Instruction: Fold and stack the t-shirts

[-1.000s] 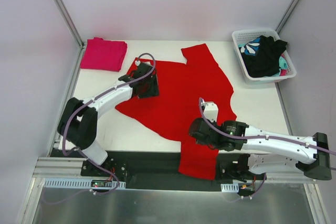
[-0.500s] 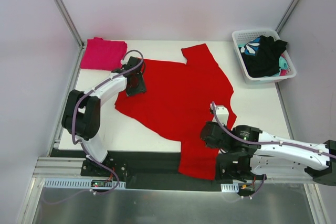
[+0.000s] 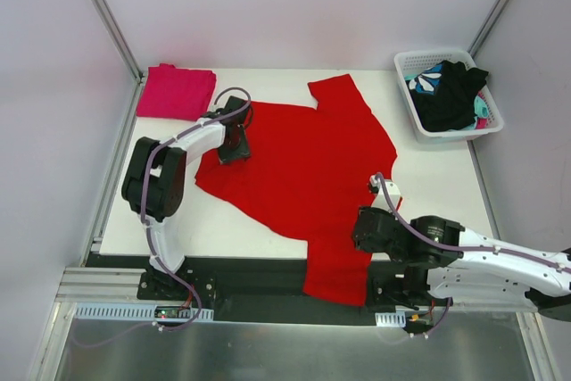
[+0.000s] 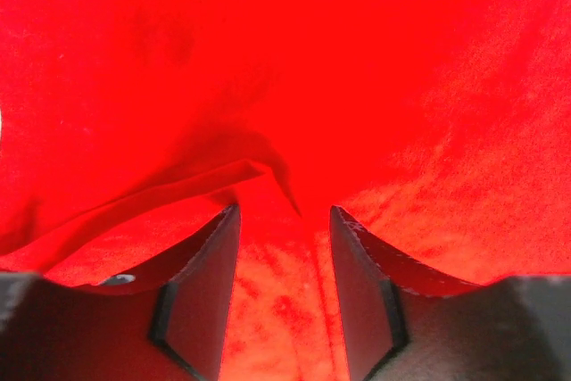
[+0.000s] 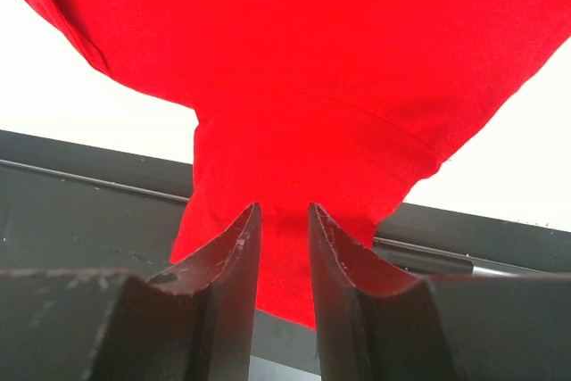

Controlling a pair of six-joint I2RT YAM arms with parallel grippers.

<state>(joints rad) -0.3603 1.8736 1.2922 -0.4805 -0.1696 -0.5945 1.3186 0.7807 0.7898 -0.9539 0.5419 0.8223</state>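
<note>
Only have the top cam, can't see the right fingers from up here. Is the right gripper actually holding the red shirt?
Observer: No. On the right wrist view, the right gripper has its fingers nearly together, with nothing between them, above the red shirt.
Operator: Any tension in the cloth?
Observer: No, it lies slack below the gripper. The white table and the black front rail show beyond it.
Operator: Left one?
Observer: The left gripper is open. Its fingers are apart over the cloth, and there's a raised fold just ahead of one finger.
</note>
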